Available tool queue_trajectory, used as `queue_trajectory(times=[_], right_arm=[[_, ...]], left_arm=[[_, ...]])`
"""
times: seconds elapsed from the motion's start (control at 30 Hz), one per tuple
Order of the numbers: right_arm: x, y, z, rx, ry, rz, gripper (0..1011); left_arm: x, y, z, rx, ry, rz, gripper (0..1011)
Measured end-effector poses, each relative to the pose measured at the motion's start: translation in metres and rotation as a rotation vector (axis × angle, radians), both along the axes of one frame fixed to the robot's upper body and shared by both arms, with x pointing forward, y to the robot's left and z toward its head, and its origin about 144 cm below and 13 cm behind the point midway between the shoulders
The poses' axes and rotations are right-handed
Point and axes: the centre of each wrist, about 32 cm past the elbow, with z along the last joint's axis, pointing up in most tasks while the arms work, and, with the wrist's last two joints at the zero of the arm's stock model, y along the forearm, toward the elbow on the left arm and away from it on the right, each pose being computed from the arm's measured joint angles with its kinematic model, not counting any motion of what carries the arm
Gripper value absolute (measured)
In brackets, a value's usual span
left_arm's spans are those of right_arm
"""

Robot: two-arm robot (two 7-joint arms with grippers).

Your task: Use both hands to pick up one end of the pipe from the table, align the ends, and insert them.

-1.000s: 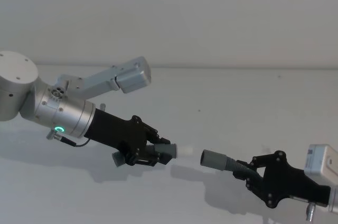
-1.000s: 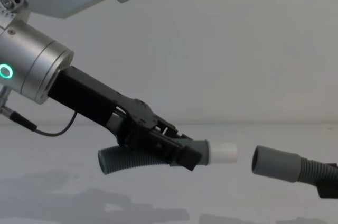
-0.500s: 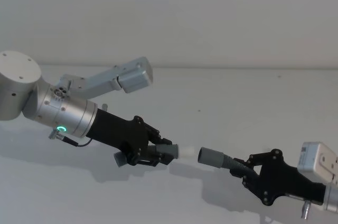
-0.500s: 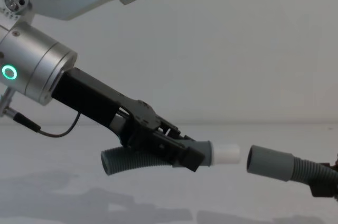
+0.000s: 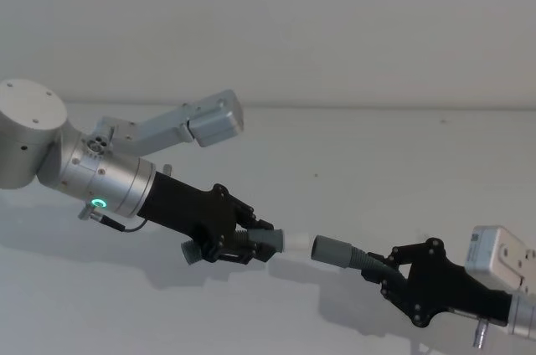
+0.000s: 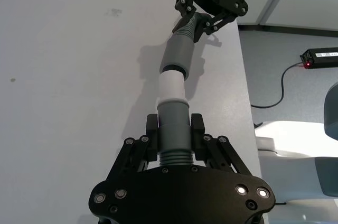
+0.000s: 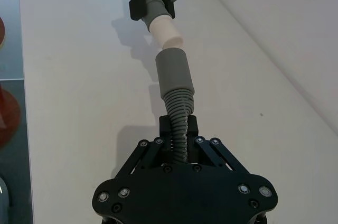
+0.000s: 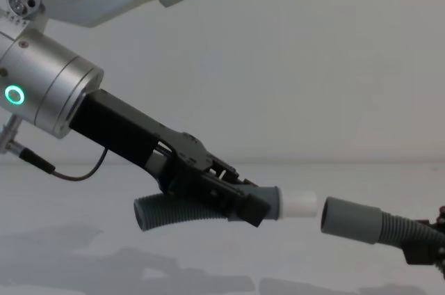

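Facing white plug tip [image 8: 300,204] to socket cuff [image 8: 345,219]

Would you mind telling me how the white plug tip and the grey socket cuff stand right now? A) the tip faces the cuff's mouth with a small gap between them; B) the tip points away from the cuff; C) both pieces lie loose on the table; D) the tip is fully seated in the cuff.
A: the chest view shows the white plug tip, held by the left hand, facing the socket cuff across a small gap.
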Motion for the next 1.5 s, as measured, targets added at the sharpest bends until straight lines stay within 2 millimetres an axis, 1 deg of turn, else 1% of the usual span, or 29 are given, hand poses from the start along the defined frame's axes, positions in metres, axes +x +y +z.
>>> queue_trajectory(times=[0.63, 1.5], right_arm=[[-0.0010, 0.0027, -0.0013, 0.005, 0.004, -0.012, 136], [-0.0063, 0.0010, -0.0037, 0.012, 0.025, 0.000, 136]], left_arm=[[-0.0006, -0.0010, 0.0006, 0.013, 0.016, -0.006, 345], [-0.0051, -0.0056, 0.0028, 0.015, 0.018, -0.005, 345]])
